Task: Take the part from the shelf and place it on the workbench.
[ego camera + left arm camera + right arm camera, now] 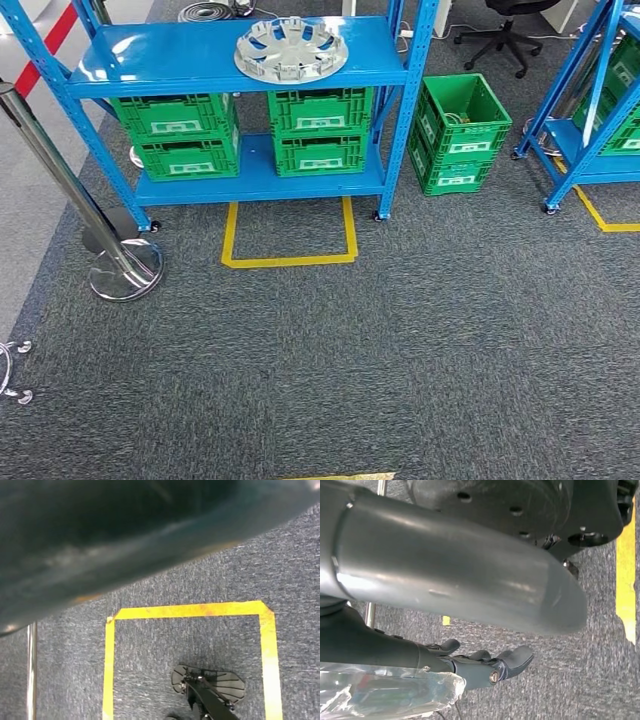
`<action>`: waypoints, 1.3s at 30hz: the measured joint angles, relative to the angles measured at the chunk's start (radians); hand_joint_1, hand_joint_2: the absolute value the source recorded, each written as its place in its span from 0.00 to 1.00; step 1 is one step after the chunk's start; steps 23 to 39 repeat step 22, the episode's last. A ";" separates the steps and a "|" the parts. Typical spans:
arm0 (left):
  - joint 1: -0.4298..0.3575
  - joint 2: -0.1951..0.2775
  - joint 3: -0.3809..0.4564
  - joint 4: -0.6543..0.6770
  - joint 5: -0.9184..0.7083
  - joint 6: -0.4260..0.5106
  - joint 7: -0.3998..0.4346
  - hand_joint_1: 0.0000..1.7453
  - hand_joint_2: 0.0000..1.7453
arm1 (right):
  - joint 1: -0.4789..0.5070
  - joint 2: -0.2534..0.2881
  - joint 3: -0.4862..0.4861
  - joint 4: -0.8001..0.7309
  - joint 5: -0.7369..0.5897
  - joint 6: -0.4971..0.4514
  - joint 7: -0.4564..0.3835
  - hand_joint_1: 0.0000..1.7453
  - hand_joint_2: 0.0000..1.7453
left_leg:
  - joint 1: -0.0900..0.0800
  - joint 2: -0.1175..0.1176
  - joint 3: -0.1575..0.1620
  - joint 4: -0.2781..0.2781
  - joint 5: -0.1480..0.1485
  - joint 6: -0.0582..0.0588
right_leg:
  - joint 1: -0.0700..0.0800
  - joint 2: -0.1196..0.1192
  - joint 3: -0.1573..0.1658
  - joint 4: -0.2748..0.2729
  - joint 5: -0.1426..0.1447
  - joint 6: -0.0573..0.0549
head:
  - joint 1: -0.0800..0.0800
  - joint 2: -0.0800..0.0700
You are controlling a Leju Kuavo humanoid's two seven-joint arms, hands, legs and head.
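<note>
The part is a silver wheel cover (pixel 291 47) with several spokes, lying flat on the top board of the blue shelf (pixel 151 62) straight ahead of me. It is some way off across the carpet. My right hand (pixel 490 666) hangs over the floor in the right wrist view, its thick grey thumb and dark fingers stretched out with nothing in them. A blurred dark grey bulk of my left hand (pixel 113 545) crosses the left wrist view, and its fingers cannot be made out.
Green crates (pixel 321 130) fill the shelf's lower board. Another green crate (pixel 456 135) stands on the floor to its right. A second blue shelf (pixel 596 110) is at far right and a chrome post (pixel 124 265) at left. Yellow tape (pixel 290 260) marks a square before the shelf.
</note>
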 joint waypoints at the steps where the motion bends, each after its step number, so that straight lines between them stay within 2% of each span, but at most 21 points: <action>1: 0.000 0.000 0.000 0.000 0.008 0.000 0.000 0.00 0.00 | 0.000 0.000 0.000 0.000 0.000 0.000 0.000 0.00 0.00 | 0.000 0.000 0.000 0.000 0.000 0.000 | 0.000 0.000 0.000 0.000 0.000 0.000 | 0.000 0.000; 4: 0.000 0.000 -0.001 0.000 0.029 -0.001 0.000 0.00 0.00 | 0.000 0.000 -0.001 0.000 0.001 0.000 0.001 0.00 0.00 | -0.001 0.000 0.000 0.003 -0.002 0.003 | -0.001 0.000 0.001 -0.002 0.001 0.002 | 0.000 0.000; 8: 0.000 0.001 -0.001 0.000 0.041 0.001 0.000 0.00 0.00 | -0.001 0.000 -0.001 0.000 0.003 0.000 0.002 0.00 0.00 | -0.005 0.000 0.002 0.000 -0.007 0.018 | -0.006 -0.003 0.009 -0.010 0.002 0.015 | -0.001 0.000; 10: 0.000 0.000 -0.001 -0.001 0.042 0.002 0.000 0.00 0.00 | -0.003 0.000 -0.001 0.000 0.004 0.000 0.002 0.00 0.00 | 0.000 -0.001 0.015 -0.023 0.002 0.027 | -0.006 0.001 0.009 0.001 -0.010 0.020 | 0.001 0.000; 11: 0.000 -0.001 -0.002 -0.002 0.043 0.002 0.000 0.00 0.00 | -0.005 0.000 -0.001 0.000 0.004 0.000 0.002 0.00 0.00 | 0.003 -0.002 0.022 -0.034 0.007 0.031 | -0.005 0.007 -0.005 0.033 -0.029 0.021 | 0.003 0.000; 12: 0.000 -0.001 -0.002 -0.002 0.043 0.002 0.000 0.00 0.00 | -0.005 0.000 -0.001 0.000 0.005 0.000 0.002 0.00 0.00 | 0.006 -0.003 0.029 -0.042 0.010 0.033 | -0.005 0.014 -0.033 0.089 -0.058 0.021 | 0.006 0.000; 14: 0.000 -0.001 -0.003 -0.002 0.044 0.004 0.000 0.00 0.00 | -0.004 0.000 -0.001 0.000 0.006 0.000 0.003 0.00 0.00 | 0.006 -0.004 0.032 -0.043 0.008 0.035 | -0.004 0.024 -0.113 0.225 -0.114 0.021 | 0.010 0.000; 15: 0.001 -0.001 -0.003 -0.002 0.044 0.005 0.000 0.00 0.00 | -0.003 0.000 -0.001 0.000 0.008 0.000 0.004 0.00 0.00 | 0.005 -0.005 0.034 -0.043 0.006 0.033 | -0.004 0.025 -0.142 0.267 -0.118 0.022 | 0.011 0.000; 16: 0.001 -0.001 -0.003 -0.002 0.044 0.006 0.000 0.00 0.00 | -0.001 0.000 -0.001 0.000 0.009 0.001 0.005 0.00 0.00 | 0.005 -0.007 0.037 -0.042 0.003 0.031 | -0.005 0.026 -0.153 0.271 -0.101 0.022 | 0.011 0.000; 17: 0.001 -0.001 -0.003 -0.002 0.044 0.008 0.000 0.00 0.00 | -0.001 0.000 -0.001 0.000 0.011 0.001 0.005 0.00 0.00 | 0.006 -0.009 0.043 -0.042 -0.001 0.027 | -0.005 0.026 -0.143 0.235 -0.064 0.021 | 0.011 0.000; 18: 0.000 -0.001 -0.003 -0.002 0.044 0.009 0.000 0.00 0.00 | -0.001 0.000 -0.001 0.000 0.012 0.002 0.006 0.00 0.00 | 0.006 -0.011 0.050 -0.041 -0.006 0.023 | -0.006 0.026 -0.118 0.170 -0.017 0.021 | 0.011 0.000; 19: 0.000 -0.001 -0.003 -0.002 0.044 0.010 0.000 0.00 0.00 | -0.002 -0.001 -0.001 0.000 0.013 0.002 0.006 0.00 0.00 | 0.005 -0.012 0.056 -0.039 -0.013 0.016 | -0.006 0.027 -0.089 0.103 0.018 0.020 | 0.013 0.000; 20: 0.000 -0.001 -0.003 -0.002 0.043 0.011 0.000 0.00 0.00 | -0.002 -0.001 -0.001 0.000 0.013 0.002 0.006 0.00 0.00 | 0.003 -0.013 0.060 -0.036 -0.019 0.010 | -0.006 0.029 -0.064 0.052 0.040 0.016 | 0.013 0.000; 21: 0.000 -0.001 -0.004 -0.002 0.044 0.012 0.000 0.00 0.00 | -0.003 -0.001 -0.001 0.000 0.013 0.002 0.006 0.00 0.00 | 0.001 -0.014 0.061 -0.032 -0.024 0.005 | -0.007 0.032 -0.050 0.025 0.048 0.012 | 0.014 0.000; 22: 0.001 0.000 -0.004 -0.002 0.044 0.013 0.000 0.00 0.00 | -0.003 -0.001 -0.001 0.000 0.013 0.003 0.006 0.00 0.00 | -0.001 -0.015 0.061 -0.030 -0.027 0.002 | -0.006 0.033 -0.046 0.018 0.045 0.009 | 0.014 0.000; 39: 0.001 0.000 -0.004 -0.002 0.044 0.013 0.000 0.00 0.00 | -0.003 -0.001 -0.001 0.000 0.013 0.003 0.006 0.00 0.00 | -0.001 -0.015 0.061 -0.030 -0.027 0.002 | -0.006 0.033 -0.046 0.018 0.045 0.009 | 0.014 0.000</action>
